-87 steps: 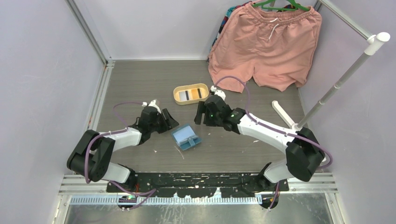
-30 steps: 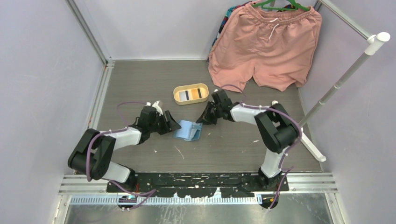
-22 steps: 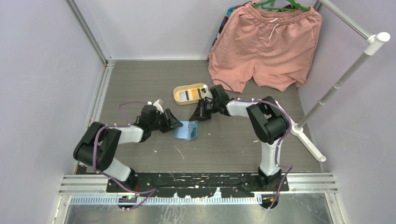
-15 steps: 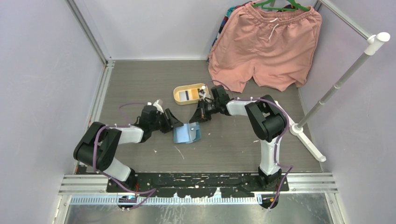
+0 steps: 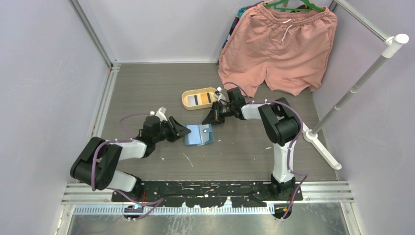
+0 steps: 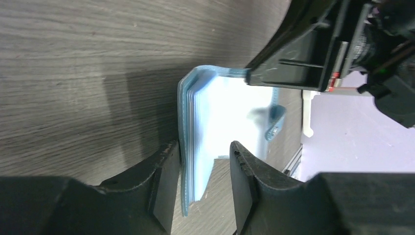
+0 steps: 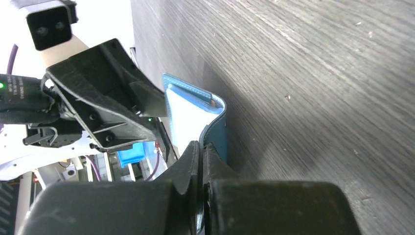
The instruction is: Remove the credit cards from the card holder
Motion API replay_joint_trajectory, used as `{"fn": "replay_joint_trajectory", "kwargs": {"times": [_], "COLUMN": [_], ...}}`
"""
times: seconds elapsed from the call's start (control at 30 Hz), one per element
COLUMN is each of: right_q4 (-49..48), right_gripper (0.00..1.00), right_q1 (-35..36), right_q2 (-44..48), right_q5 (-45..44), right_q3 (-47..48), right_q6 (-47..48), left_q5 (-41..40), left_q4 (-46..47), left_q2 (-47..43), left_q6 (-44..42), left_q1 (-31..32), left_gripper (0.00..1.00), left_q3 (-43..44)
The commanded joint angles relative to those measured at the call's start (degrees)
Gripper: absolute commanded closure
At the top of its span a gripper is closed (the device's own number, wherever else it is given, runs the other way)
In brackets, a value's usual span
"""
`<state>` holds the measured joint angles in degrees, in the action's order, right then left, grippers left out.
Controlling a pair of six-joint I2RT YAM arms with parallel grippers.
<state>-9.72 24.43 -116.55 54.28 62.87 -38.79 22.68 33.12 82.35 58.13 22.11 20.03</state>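
teal card holder (image 5: 198, 134) half-open on surface (image 5: 147, 88) between arms. right fingers (image 5: 209, 120) clenched on cover edge, lifting it. left fingers (image 5: 180, 131) parted, straddling pocket stack's open end, not gripping. credit cards indistinct inside.

Card holder (image 5: 198, 135): teal-blue outside, paler blue inside. My left fingers (image 6: 164, 186): matte black. Table (image 5: 147, 83): grey-brown wood grain. Oval tray (image 5: 184, 99): yellow, dark and pale stripes inside. Shorts (image 5: 279, 46): plain salmon pink. Walls (image 5: 44, 73): pale lilac.
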Motion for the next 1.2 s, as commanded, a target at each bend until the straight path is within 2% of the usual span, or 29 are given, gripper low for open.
{"fn": "replay_joint_trajectory", "kwargs": {"times": [0.0, 0.17, 0.33, 0.43, 0.53, 0.57, 0.67, 0.8, 1.03, 1.17], "right_q4": [-5.6, -11.57, -12.43, -12.35, -12.33, -12.34, -12.26, -12.17, -12.24, -12.26], "right_gripper": [0.99, 0.99, 0.99, 0.99, 0.99, 0.99, 0.99, 0.99, 0.99, 0.99], "right_q1": [-0.18, -0.21, -0.17, -0.17, -0.18, -0.21, -0.25, -0.35, -0.34, -0.37], "right_q2": [-0.97, -2.0, -1.9, -1.99, -2.23, -2.3, -2.42, -2.45, -2.57, -2.62], "right_q5": [1.78, 2.36, 2.49, 2.41, 2.41, 2.41, 2.41, 2.26, 2.39, 2.32], "right_q3": [-0.64, -2.16, -2.58, -2.61, -2.43, -2.41, -2.49, -2.61, -2.9, -3.19], "right_q6": [-2.69, -7.48, -7.83, -7.85, -7.96, -8.04, -8.02, -7.98, -8.0, -7.97], "left_q5": [-0.09, 0.48, 2.55, 2.52, 2.22, 1.88, 0.84, 0.48, 1.74, 2.22], "left_q4": [0.68, 3.08, 5.51, 2.97, -1.4, -2.62, -5.83, -8.11, -6.24, -5.62], "left_q2": [-3.49, -2.18, 1.3, 1.14, -0.49, -1.42, -3.99, -6.14, -5.06, -4.65], "left_q6": [-0.18, 0.39, 1.37, 0.17, -2.14, -2.78, -4.29, -5.45, -4.84, -4.52], "left_q1": [0.13, 0.15, 0.21, 0.21, 0.23, 0.18, 0.13, 0.13, 0.13, 0.13], "left_gripper": [0.61, 0.76, 0.8, 0.81, 0.98, 1.0, 1.0, 0.91, 0.9, 0.83], "left_q3": [0.14, 0.22, 0.64, 1.32, 2.11, 2.26, 2.58, 2.95, 2.47, 2.46]}}
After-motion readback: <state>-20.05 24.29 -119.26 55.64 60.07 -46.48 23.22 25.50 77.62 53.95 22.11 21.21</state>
